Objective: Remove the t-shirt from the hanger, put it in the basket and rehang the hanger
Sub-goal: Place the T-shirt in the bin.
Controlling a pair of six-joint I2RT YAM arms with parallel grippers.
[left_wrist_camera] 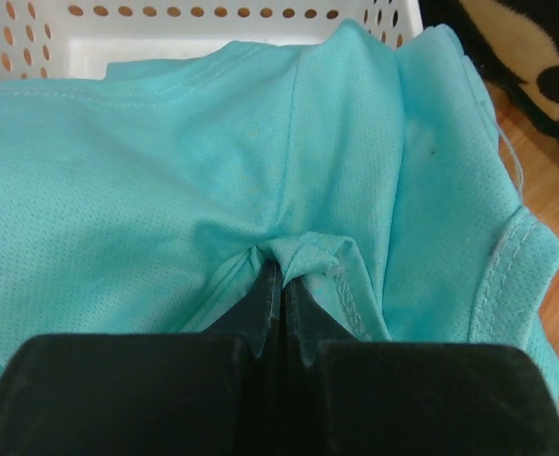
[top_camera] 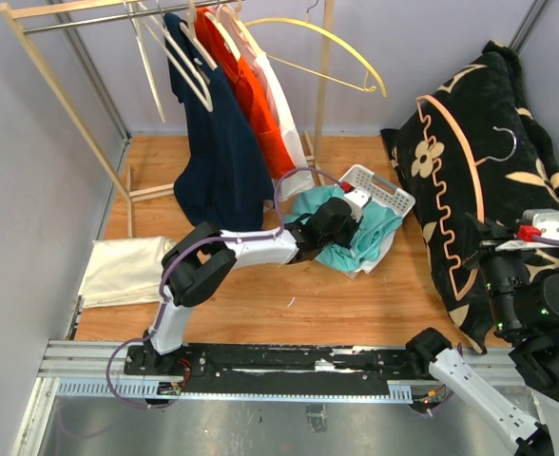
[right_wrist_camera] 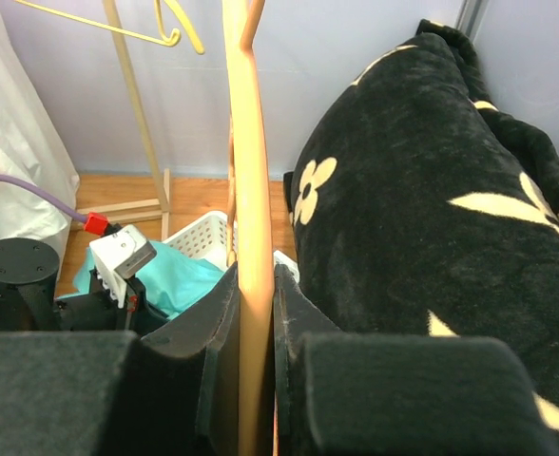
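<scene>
The teal t-shirt (top_camera: 375, 237) lies bunched over the rim of the white basket (top_camera: 384, 190) and on the wooden table. My left gripper (top_camera: 344, 220) is shut on a fold of it; the left wrist view shows the cloth (left_wrist_camera: 165, 171) pinched at the closed tips (left_wrist_camera: 281, 271), with the basket (left_wrist_camera: 213, 28) behind. My right gripper (top_camera: 486, 239) is shut on the bare wooden hanger (top_camera: 462, 142), held upright in front of the black floral blanket. In the right wrist view the hanger (right_wrist_camera: 251, 190) runs between the shut fingers (right_wrist_camera: 254, 275), apart from the shirt (right_wrist_camera: 180, 275).
A wooden rack (top_camera: 80, 11) at the back left holds navy (top_camera: 218, 142), orange (top_camera: 256, 95) and white shirts on hangers, plus an empty yellow hanger (top_camera: 341, 47). A cream cloth (top_camera: 123, 271) lies at the left. A big black floral blanket (top_camera: 508, 123) fills the right.
</scene>
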